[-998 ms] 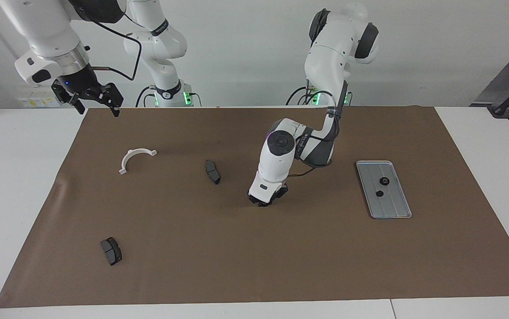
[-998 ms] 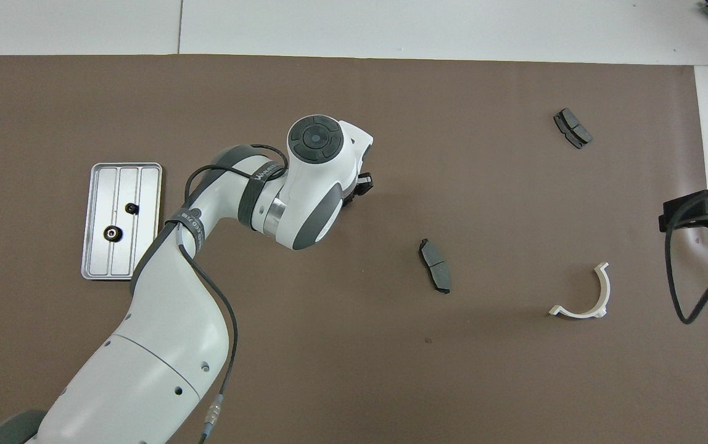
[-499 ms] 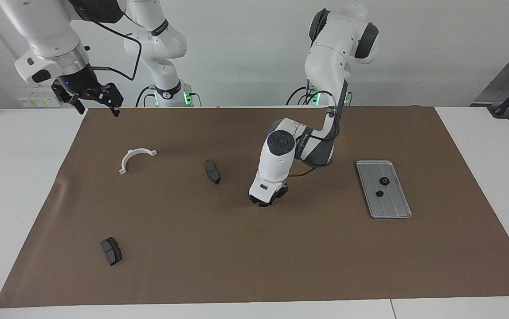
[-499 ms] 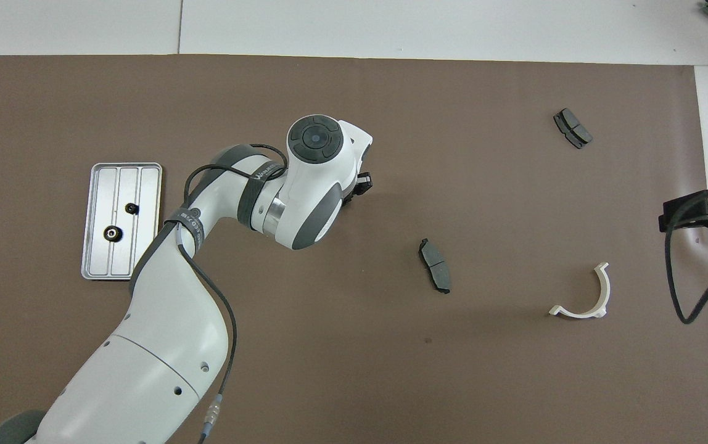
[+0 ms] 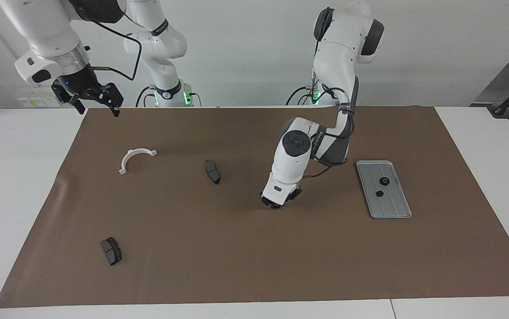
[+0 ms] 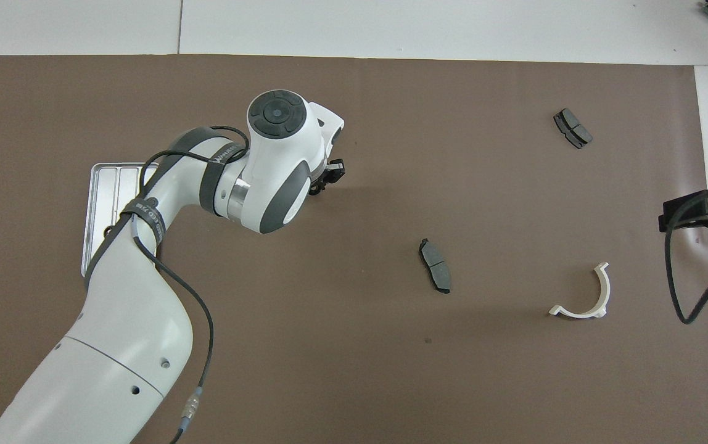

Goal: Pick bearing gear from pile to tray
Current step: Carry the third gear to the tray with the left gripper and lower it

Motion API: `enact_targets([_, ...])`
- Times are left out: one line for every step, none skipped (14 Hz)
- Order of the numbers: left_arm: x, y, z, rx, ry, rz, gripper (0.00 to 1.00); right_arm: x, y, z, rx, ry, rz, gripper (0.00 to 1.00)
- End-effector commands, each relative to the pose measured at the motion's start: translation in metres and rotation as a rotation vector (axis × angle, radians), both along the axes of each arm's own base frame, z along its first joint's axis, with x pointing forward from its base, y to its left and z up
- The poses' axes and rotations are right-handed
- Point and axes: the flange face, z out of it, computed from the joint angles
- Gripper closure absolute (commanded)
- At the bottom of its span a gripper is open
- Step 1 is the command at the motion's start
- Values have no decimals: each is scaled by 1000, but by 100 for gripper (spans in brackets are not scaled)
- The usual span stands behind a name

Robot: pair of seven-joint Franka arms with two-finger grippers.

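The right end effector [image 5: 96,104] waits up high with its jaws spread wide and nothing in them. It hangs over the edge of the brown mat [image 5: 236,248] at the right arm's end of the surface. Below it, out on the mat, lie the white half-ring bracket [image 5: 135,157] and two dark curved pads [image 5: 212,172] [image 5: 111,250].

The left end effector [image 5: 276,204] is low over the middle of the mat, between the nearer pad and the tray [image 5: 372,208]. I cannot tell if it is clenched on a gear or not. Two little black bearing gears [image 5: 384,180] [image 5: 379,193] sit in the tray, well apart from it toward the left arm's end. I see no loose gear on the mat.

A gear like this is likely tiny, light and hard. It is round, so it may roll or slip. It is best pinched across its outer edge.

There is writing on the dark band of the left arm [image 6: 224,154], but I cannot read it
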Motion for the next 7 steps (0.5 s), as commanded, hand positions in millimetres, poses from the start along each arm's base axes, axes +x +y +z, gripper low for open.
enact_targets([4, 58, 35, 25, 32, -75, 100, -6, 0, 1, 22, 0, 10, 0])
enact_targets([8, 86, 44, 28, 47, -100, 100, -6, 0, 1, 22, 0, 10, 0])
enact_targets([9, 118, 56, 20, 45, -129, 100, -6, 0, 1, 22, 0, 11, 0])
enact_targets([5, 148, 63, 14, 46, -160, 100, -6, 0, 1, 22, 0, 11, 0])
enact_targets([1, 174, 64, 12, 52, -200, 100, -6, 0, 1, 22, 0, 11, 0])
enact_targets([-3, 200, 63, 8, 61, -243, 100, -6, 3, 1, 21, -3, 14, 0])
enact_targets([-4, 221, 60, 5, 67, -274, 100, -5, 6, 1, 21, -5, 19, 0])
